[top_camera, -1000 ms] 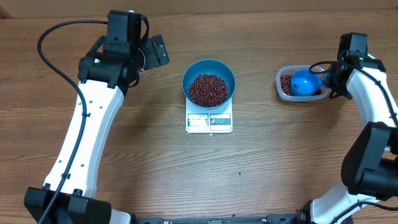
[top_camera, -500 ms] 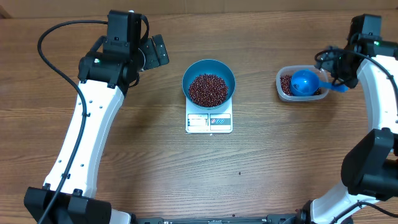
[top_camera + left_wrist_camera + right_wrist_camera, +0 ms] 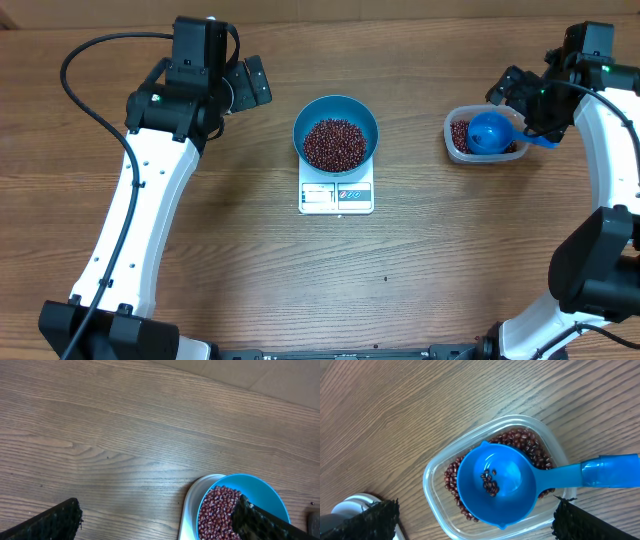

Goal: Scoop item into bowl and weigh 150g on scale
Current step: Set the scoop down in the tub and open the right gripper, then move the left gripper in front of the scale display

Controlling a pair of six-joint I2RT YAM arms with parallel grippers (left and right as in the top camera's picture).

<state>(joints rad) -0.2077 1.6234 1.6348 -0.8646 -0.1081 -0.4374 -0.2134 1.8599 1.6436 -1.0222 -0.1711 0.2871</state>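
Blue bowl (image 3: 304, 120), heaped with red-brown beans (image 3: 335, 143), sits on the white scale (image 3: 336, 196) at mid-table in the overhead view. The left gripper (image 3: 250, 82) hangs spread and empty to its left. The right gripper (image 3: 512, 105) gapes above a clear tub (image 3: 450, 142) where a blue scoop (image 3: 489, 132) rests.

Left wrist view: both fingers (image 3: 55, 520) stand wide apart over the wooden table (image 3: 125, 435), the bowl of beans beside one of them.

Right wrist view: fingers (image 3: 375, 520) are wide, grasping nothing. The scoop lies across the tub, a few beans in its cup, its handle jutting past the rim.
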